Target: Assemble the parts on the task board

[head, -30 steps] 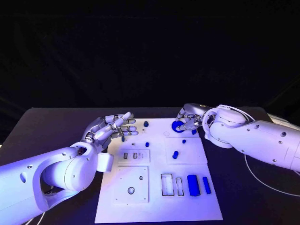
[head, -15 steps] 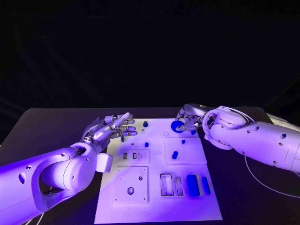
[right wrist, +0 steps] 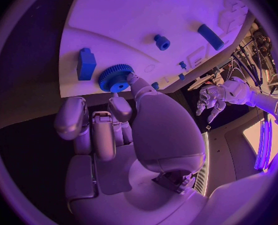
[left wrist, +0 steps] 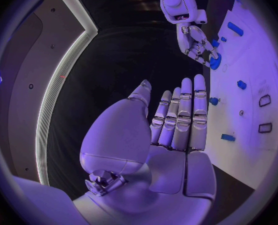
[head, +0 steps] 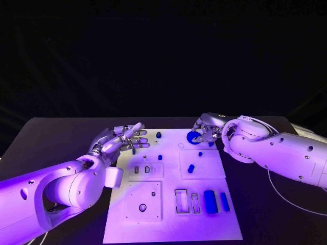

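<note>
Right hand [head: 205,130] pinching blue gear [head: 193,137]

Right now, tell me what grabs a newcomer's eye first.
The right hand at the far edge of the white board, touching a blue gear. Next, the left hand, fingers spread and holding nothing, over the board's left edge. Then two blue bars near the board's front right.
</note>
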### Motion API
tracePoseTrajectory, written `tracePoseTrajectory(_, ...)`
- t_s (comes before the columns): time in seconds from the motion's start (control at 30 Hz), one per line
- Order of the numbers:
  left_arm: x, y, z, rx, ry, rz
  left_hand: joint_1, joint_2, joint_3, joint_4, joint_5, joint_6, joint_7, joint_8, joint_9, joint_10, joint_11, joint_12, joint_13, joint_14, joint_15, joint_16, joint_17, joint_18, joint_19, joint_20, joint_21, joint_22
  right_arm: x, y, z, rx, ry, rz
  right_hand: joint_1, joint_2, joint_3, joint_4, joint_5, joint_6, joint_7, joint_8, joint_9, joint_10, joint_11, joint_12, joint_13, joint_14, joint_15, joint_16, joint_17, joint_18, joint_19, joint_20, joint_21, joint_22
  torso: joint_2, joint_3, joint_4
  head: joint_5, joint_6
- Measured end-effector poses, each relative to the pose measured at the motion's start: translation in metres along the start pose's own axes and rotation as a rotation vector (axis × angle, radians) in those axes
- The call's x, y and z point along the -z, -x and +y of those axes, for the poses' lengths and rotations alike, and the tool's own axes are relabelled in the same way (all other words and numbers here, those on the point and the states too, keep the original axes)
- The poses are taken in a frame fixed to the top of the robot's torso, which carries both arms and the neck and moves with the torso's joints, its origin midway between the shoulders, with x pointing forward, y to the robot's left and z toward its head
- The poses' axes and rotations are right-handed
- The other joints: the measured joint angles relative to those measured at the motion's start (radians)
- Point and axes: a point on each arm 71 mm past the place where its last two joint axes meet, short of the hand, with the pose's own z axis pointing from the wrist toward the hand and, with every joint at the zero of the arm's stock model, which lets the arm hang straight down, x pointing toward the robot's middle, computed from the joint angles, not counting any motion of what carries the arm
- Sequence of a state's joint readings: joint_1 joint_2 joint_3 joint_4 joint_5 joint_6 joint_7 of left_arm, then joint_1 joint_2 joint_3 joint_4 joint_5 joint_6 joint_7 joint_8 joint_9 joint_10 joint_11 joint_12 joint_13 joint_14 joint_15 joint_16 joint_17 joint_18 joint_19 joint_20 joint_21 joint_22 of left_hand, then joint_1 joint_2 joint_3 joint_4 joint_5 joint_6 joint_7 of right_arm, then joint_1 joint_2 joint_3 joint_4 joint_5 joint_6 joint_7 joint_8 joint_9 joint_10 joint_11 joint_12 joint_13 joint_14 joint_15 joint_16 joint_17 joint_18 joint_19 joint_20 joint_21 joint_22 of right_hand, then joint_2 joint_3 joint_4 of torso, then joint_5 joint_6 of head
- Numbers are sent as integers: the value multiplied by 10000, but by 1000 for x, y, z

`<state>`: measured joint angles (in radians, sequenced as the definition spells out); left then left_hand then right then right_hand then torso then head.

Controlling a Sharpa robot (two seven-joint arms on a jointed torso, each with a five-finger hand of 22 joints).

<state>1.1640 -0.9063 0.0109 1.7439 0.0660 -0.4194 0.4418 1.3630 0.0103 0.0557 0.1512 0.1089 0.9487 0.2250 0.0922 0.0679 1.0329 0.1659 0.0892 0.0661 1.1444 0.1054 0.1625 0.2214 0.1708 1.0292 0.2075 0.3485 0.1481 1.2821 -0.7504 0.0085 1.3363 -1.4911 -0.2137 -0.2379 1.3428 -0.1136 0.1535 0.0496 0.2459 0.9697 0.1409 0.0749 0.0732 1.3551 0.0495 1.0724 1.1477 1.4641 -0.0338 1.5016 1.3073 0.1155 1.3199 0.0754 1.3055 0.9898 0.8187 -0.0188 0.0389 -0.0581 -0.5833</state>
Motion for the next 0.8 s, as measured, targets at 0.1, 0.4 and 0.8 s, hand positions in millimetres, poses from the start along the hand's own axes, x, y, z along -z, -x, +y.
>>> tracePoseTrajectory(0.1, 0, 0, 0, -2, 5, -4, 28, 28, 0, 0, 0, 0, 0, -20, 0, 0, 0, 0, 0, 0, 0, 0, -1, 1, 0, 0, 0, 0, 1, 0, -1, 6, -9, 13, 0, 0, 0, 0, 2, 0, 0, 0, 15, 0, 0, 0, 27, -15, 14, 0, 0, -1, 0, 0, 0, 13, 0, -2, 5, -4, -9)
tracePoseTrajectory(0.4, 0, 1, 0, -4, 12, -8, 28, 28, 0, 0, 0, 0, 0, -20, 0, 0, 0, 0, 0, 0, 0, 0, -2, 1, 0, 0, 0, 0, 1, 0, -2, 10, -4, 55, -1, 1, 57, 1, 80, 79, -5, 60, 38, 0, 0, 0, 116, -14, 14, 0, 8, 0, 0, 0, 0, 23, 0, -3, 5, -12, -29)
tracePoseTrajectory(0.8, 0, 1, 0, -3, 20, -12, 28, 28, -2, -55, 0, 0, 0, -20, 0, 0, 0, -43, 0, 0, 0, 0, 10, 1, 0, 0, 0, 0, 2, 0, -3, -12, 7, 72, -75, 95, 389, -14, 42, 368, -78, 257, 65, 76, -75, 223, 328, -14, 14, -1, 7, -1, 0, 0, 40, 61, 3, -4, 13, -28, -43)
